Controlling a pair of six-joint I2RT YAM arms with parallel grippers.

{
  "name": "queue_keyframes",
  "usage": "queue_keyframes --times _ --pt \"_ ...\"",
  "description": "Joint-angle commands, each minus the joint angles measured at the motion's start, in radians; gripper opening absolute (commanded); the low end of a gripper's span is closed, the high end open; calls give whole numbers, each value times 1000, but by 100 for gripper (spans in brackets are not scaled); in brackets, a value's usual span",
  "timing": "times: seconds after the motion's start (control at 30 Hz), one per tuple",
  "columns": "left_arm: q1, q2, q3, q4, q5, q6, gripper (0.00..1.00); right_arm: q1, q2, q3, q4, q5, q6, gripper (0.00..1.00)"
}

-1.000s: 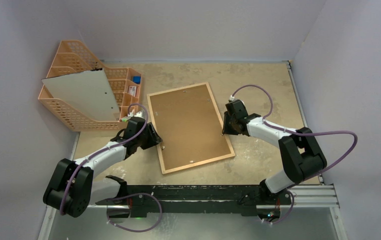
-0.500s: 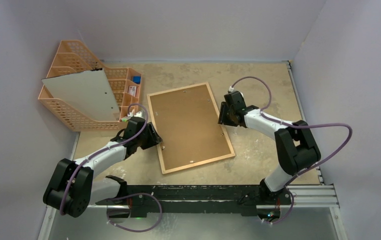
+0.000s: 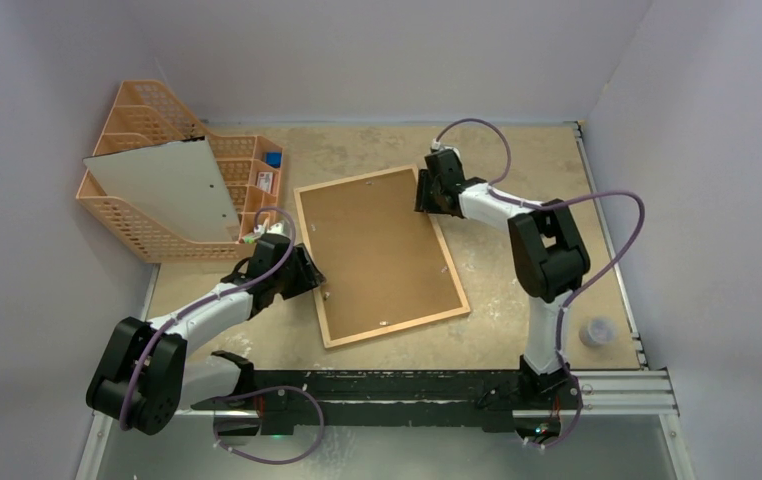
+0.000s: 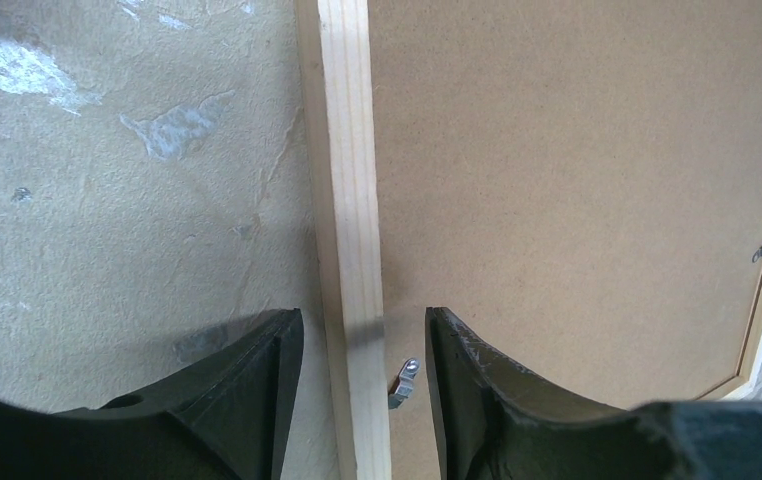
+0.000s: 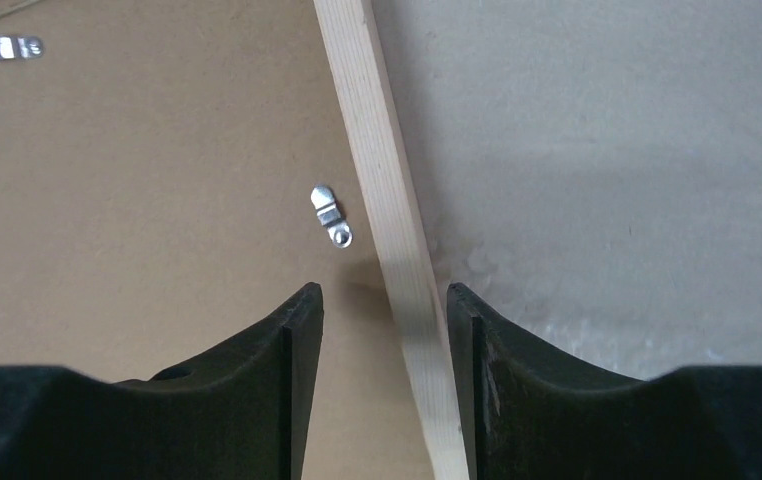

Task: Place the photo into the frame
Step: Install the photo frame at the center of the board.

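The frame lies back-up on the table, its light-wood edging around a brown hardboard panel. The photo is hidden. My left gripper is open, its jaws astride the frame's left edging, next to a metal clip. My right gripper is open, its jaws astride the right edging near the far right corner, with a clip lying on the panel just ahead. Neither gripper holds anything.
An orange mesh organizer stands at the back left with a pale grey sheet leaning on it. A small clear cup sits near the right front edge. Walls close in on three sides.
My right gripper has moved along the frame's right edge toward the far corner, and the arm swung with it, uncovering the cup. The left arm and the frame have not moved.
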Motion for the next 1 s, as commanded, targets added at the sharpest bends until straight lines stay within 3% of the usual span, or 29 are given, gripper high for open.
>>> queue_keyframes --times 0.0,0.57,0.97 --pt "-5 1 38 12 -18 3 50 0 41 81 1 24 -111 52" --pt "-5 -7 41 -4 -9 5 50 0 161 144 10 23 -116 49" --pt "-5 3 42 -1 -4 9 50 -1 171 89 30 -12 -47 30"
